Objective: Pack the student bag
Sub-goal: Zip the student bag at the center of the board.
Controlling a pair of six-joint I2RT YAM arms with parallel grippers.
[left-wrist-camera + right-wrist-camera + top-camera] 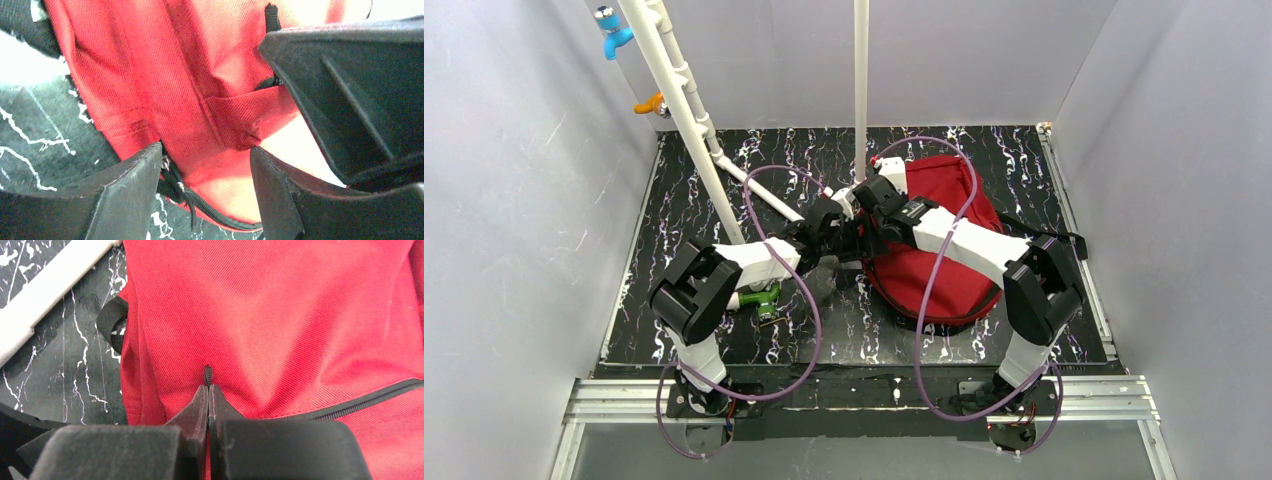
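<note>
Bag (944, 275) flat on the right half of the desk (724, 180), directly under both wrists, rounded end toward the near edge. Looks zipped along the dark zip (365, 399), so judged to be the opening step, with nothing packed as far as can be seen. Right fingers (200, 405) clenched tight on a small black tab (207, 374) poking out past the tips, probably the zip pull. Left fingers (135, 175) spread apart, straddling a fold of red cloth close beside the right ones, grasping nothing; maybe brushing the fabric on either side, hard to call. Next, most likely: close the left on that fold to pin the bag down, then draw the tab along the zip line with the right. Worth keeping it low and steady, watching for soft cloth bunching or the whole bag sliding instead of the zip running. Over on the left of the desk, something green (764, 298), half tucked under the left arm and cut off, not identifiable. Bag's left edge hidden from above by both arms. No telling whether the tab belongs to the main zip or the front pocket. No view inside the bag at all.
</note>
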